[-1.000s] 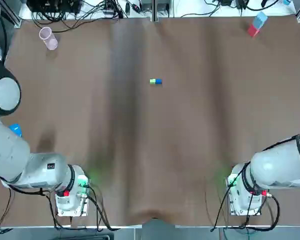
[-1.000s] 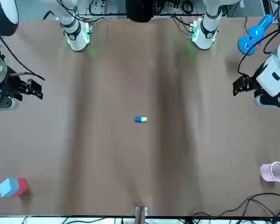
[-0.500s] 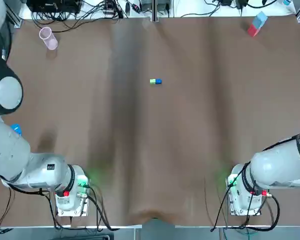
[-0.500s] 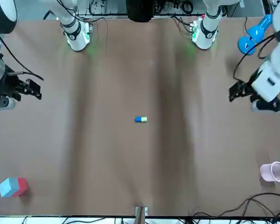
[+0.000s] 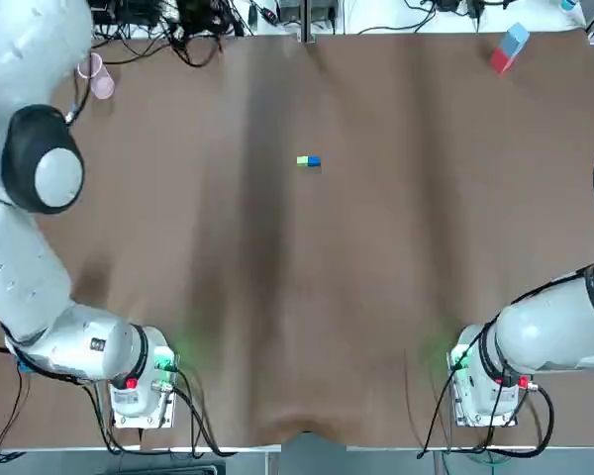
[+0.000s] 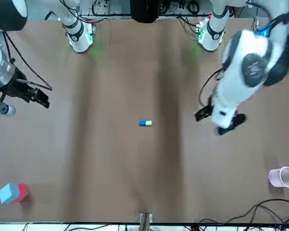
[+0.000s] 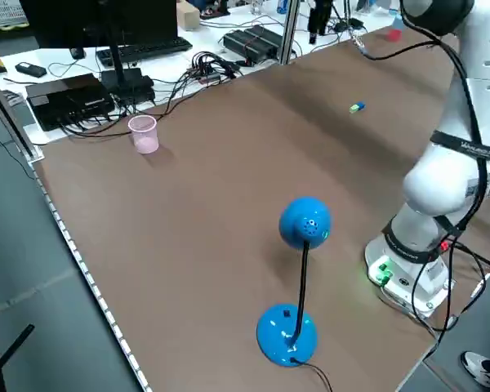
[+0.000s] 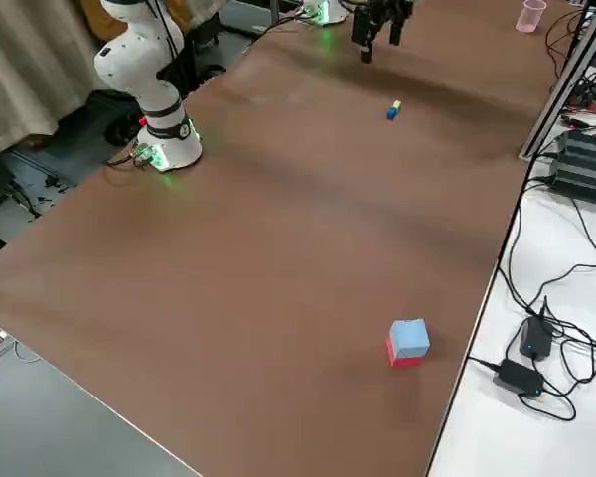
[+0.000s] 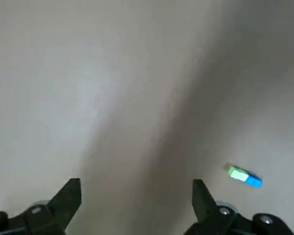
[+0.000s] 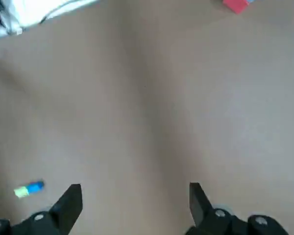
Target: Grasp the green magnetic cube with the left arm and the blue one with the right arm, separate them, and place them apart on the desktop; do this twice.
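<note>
- The green magnetic cube [image 5: 302, 160] and the blue magnetic cube [image 5: 314, 161] are lying stuck together on the brown table [image 5: 376, 277]. Reading the overhead view as a clock with 12 away from the robot, the pair is sitting a little toward 12 o'clock from the table's middle. Green is lying on blue's 9 o'clock side.
- The left gripper [image 9: 135, 196] is hanging above the table at roughly 9 o'clock from the pair, near it but touching nothing. Its fingers are standing spread wide with nothing between them.
- The right gripper [image 10: 133, 198] is hanging well apart from the pair, at about 4 o'clock. Its fingers are likewise spread and empty.
- Nothing of the task is showing as done: the cubes are clinging to each other and neither is being held.
- By my judgement, everything is remaining. Each gripper is needing to reach its own cube, pinch it, pull it free and set it down apart from the other, and then all of that again.
- Which of the two rounds this is, the pictures are not telling.
- A pink cup [image 6: 282, 177] at the 10 o'clock corner and a red-and-blue block [image 6: 12, 192] at the 1 o'clock corner are standing far from the work.
</note>
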Tool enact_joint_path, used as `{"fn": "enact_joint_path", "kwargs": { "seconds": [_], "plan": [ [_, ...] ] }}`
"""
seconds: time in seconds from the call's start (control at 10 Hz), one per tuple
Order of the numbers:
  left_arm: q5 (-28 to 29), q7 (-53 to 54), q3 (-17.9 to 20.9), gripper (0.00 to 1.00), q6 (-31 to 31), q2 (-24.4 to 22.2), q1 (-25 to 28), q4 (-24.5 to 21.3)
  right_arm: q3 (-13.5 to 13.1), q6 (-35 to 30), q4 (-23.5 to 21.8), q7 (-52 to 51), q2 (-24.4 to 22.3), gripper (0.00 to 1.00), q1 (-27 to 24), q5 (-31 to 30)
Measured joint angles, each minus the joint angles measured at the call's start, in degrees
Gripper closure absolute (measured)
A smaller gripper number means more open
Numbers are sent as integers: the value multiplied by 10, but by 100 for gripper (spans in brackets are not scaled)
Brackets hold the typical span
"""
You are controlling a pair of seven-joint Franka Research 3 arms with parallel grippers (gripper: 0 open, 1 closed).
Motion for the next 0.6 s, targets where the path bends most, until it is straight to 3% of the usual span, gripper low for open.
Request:
{"fn": "enact_joint_path", "kwargs": {
  "seconds": [0.3,0.6],
  "plan": [
    [0,-229,0,0,83,60,-53,-1,6,32,-12,238,37,6,56,0],
    [0,-475,0,0,160,113,-97,-3,30,153,-86,450,56,7,101,0]
  ]
}}
